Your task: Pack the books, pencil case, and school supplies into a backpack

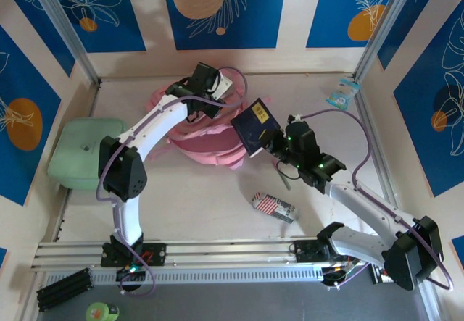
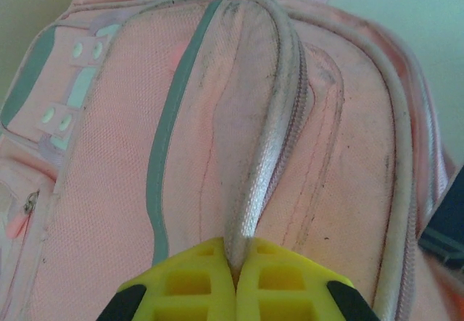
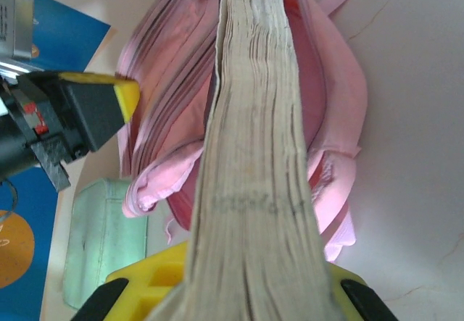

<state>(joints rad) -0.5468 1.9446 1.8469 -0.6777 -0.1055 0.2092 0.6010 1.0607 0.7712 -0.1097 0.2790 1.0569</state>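
The pink backpack (image 1: 210,138) lies at the middle back of the table, its mouth toward the front. My left gripper (image 1: 194,96) is over its top, shut on a pale piped edge of the backpack (image 2: 261,169), with the yellow fingers (image 2: 196,281) pinched together on it. My right gripper (image 1: 273,144) is shut on a dark navy book (image 1: 254,124), tilted up just right of the backpack. Its page edges (image 3: 254,154) point back toward the gripper. The striped pencil case (image 1: 275,206) lies on the table in front.
A mint-green flat case (image 1: 83,151) sits left of the backpack, under the left arm. A small blue-and-white packet (image 1: 342,93) lies at the back right. The aluminium rail (image 1: 232,252) runs along the near edge.
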